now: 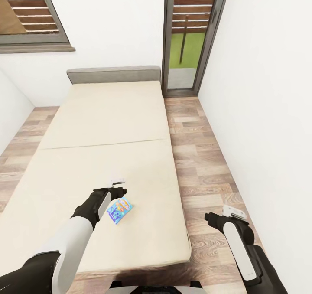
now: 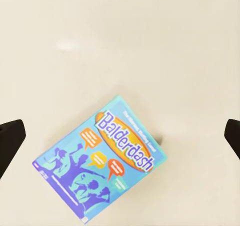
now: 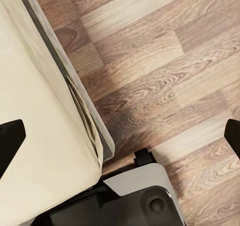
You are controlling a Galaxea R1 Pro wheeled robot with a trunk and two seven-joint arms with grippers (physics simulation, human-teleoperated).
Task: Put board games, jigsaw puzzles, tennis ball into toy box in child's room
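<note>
While your left gripper (image 2: 120,136) hangs spread, ungrasping, over the blue board game (image 2: 100,161) at lower centre, flat on the bed (image 1: 108,125), your right gripper (image 3: 120,136) idles parted above floor (image 3: 165,61).

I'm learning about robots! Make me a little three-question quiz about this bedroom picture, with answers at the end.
1. True or false: the blue game box lies on the mattress.
2. Which pincer is above the game box: A) left B) right?
3. Fill in: the right pincer hangs over the wooden ____.

Key: 1 true; 2 A; 3 floor.
</note>
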